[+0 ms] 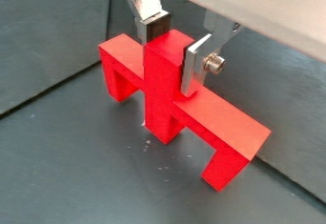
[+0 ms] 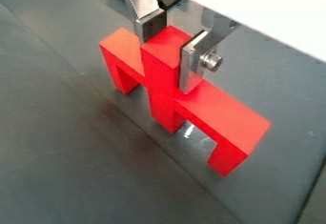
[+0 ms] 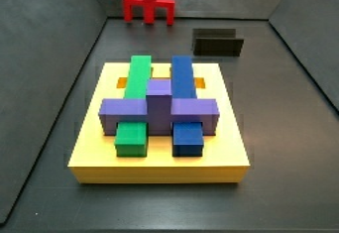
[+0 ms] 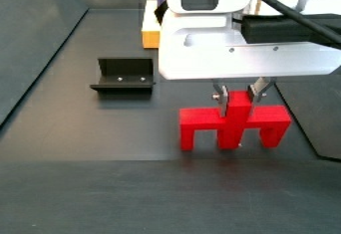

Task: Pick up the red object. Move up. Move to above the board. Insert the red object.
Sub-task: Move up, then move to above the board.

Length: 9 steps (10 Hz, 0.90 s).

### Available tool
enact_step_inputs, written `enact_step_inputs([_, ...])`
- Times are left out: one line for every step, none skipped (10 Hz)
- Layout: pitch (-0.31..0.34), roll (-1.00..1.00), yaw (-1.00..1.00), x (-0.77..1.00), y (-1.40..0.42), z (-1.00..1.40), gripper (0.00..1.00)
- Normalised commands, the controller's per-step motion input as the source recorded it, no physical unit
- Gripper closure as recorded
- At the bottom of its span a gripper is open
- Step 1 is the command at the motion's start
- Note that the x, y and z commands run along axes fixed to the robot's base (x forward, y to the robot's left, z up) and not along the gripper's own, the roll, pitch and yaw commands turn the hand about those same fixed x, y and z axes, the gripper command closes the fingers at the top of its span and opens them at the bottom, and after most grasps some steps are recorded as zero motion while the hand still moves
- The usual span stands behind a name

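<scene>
the red object (image 1: 178,99) is held just above the dark floor at the far end, well apart from the board (image 3: 162,158). the gripper (image 1: 176,35) grips its central upright post, fingers (image 1: 200,64) closed on either side. no writing is readable anywhere. the robot's white body hides most of the board in a side view (image 4: 151,24).

Dark grey matte floor (image 3: 54,128) seen throughout. Floor enclosed by sloped grey side walls (image 3: 298,49) in side view. Soft glare noted on floor; faint scuffs visible.
</scene>
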Motion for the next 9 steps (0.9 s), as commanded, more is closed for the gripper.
enact_step_inputs([0.023, -0.02, 0.01, -0.04, -0.04, 0.83, 1.0])
enact_step_inputs([0.049, 0.0, 0.0, -0.09, -0.05, 0.61, 1.0])
enact_step_inputs([0.038, 0.04, 0.0, -0.07, -0.03, 0.39, 1.0])
enact_step_inputs([0.0, 0.0, 0.0, 0.0, 0.0, 1.4, 1.0])
enact_step_inputs([0.021, -0.03, 0.0, -0.02, 0.0, 1.4, 1.0])
enact_step_inputs([0.034, -0.01, 0.0, -0.04, -0.01, 1.4, 1.0])
enact_step_inputs([0.032, 0.0, 0.0, 0.02, 0.0, 1.4, 1.0])
enact_step_inputs([0.075, -0.01, 0.0, 0.05, 0.02, 0.83, 1.0])
enact_step_inputs([0.095, 0.0, 0.0, 0.04, 0.01, 0.47, 1.0])
